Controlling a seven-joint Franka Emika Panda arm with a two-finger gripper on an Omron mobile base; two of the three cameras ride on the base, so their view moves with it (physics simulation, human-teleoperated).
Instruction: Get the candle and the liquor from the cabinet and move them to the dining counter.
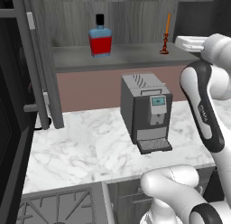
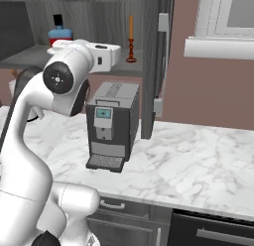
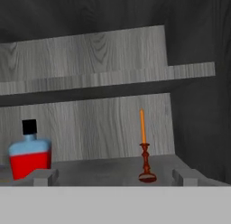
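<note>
On the cabinet's bottom shelf, the liquor stands upright at the left and the candle upright near the right front edge, well apart. Below them a grey coffee machine sits on the marble worktop. The arm is raised and bent, its hand level at shelf height, pointing into the cabinet. In the hand view the gripper stands wide open, holding nothing, with the candle between its fingertips farther in.
</note>
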